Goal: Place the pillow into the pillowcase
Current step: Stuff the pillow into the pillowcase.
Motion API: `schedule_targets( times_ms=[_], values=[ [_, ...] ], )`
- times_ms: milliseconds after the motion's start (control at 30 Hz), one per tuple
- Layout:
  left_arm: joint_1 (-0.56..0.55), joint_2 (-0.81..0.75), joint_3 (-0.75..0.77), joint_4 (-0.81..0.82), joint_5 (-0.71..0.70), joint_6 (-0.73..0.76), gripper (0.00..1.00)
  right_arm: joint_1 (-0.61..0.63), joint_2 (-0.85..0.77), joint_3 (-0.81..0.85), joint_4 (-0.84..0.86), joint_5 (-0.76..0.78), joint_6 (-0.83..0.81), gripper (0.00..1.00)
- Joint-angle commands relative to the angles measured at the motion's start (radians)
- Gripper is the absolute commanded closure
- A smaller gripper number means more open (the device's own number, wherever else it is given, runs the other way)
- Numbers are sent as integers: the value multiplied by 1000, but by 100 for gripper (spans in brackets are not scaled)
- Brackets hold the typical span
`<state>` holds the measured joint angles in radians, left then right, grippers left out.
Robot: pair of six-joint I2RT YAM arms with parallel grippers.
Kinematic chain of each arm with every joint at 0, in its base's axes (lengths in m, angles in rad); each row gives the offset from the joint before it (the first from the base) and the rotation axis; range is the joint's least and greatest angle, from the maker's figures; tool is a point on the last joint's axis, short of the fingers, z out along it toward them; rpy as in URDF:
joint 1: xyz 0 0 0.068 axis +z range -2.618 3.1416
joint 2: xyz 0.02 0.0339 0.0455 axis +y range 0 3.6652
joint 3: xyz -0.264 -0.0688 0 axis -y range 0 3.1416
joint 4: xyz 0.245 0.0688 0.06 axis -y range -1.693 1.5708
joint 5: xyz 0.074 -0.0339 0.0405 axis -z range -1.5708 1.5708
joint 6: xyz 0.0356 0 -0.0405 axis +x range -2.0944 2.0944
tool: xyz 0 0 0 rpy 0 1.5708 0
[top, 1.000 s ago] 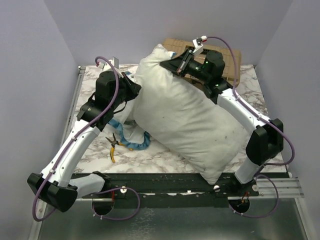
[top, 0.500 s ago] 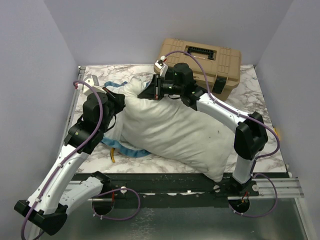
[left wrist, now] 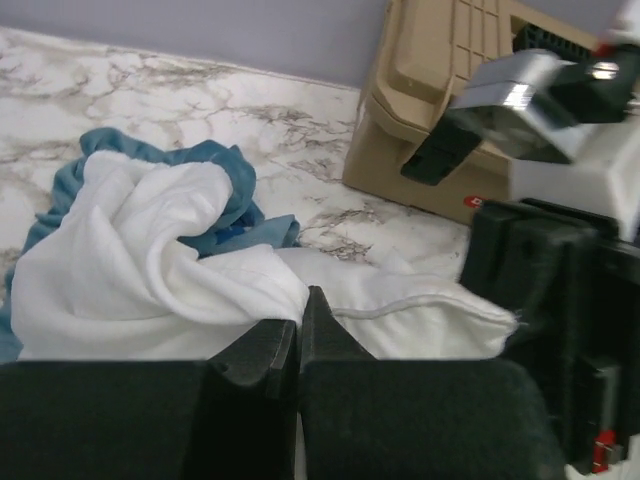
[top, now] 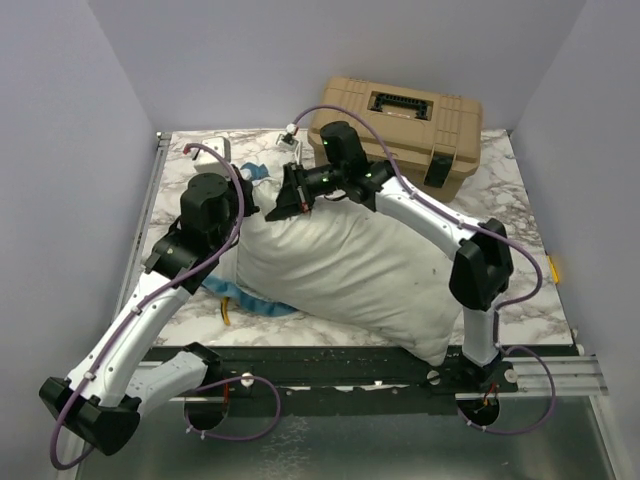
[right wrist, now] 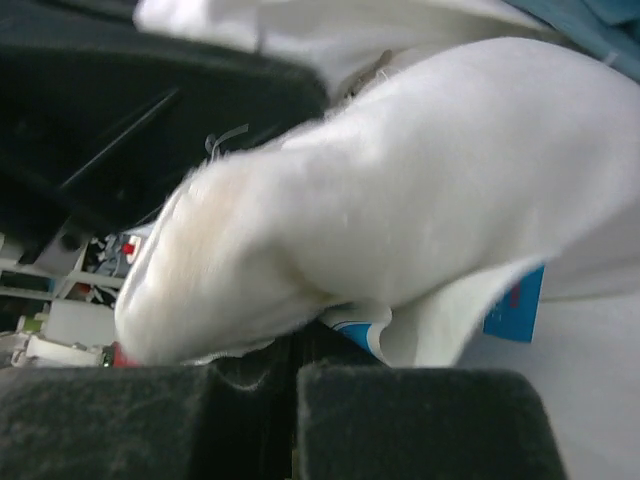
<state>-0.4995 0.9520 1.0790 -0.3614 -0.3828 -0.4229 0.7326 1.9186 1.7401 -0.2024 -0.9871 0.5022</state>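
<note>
The white pillow (top: 370,270) lies slantwise across the table, from back left to front right. My right gripper (top: 282,207) is shut on its back-left corner, which fills the right wrist view (right wrist: 400,190) above the jaws (right wrist: 295,345). The pillowcase (top: 252,300) lies bunched under and behind the pillow's left end, and only its blue frill and white inside show. My left gripper (top: 243,212) is right beside the right one and is shut on the pillowcase's white cloth (left wrist: 150,270), with the fingertips (left wrist: 300,300) against the pillow's seam (left wrist: 420,315).
A tan hard case (top: 400,118) stands at the back right, close behind the right arm. Yellow-handled pliers (top: 228,312) stick out from under the pillowcase near the front left. A small white part of my left arm shows at the back left corner.
The pillow still lies on the table with one corner held up. My right gripper has carried its corner left and down to the left gripper. The tan case is now uncovered.
</note>
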Motion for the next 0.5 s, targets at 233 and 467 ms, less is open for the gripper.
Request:
schedule_targets(
  times_ms=[233,467],
  values=[
    [-13,122,250,278,659,222,100,51,284,385,-121,-129,147,100],
    [-149,149,258,278,699,152,100,-24,218,265,296,-91,448,100]
  ],
)
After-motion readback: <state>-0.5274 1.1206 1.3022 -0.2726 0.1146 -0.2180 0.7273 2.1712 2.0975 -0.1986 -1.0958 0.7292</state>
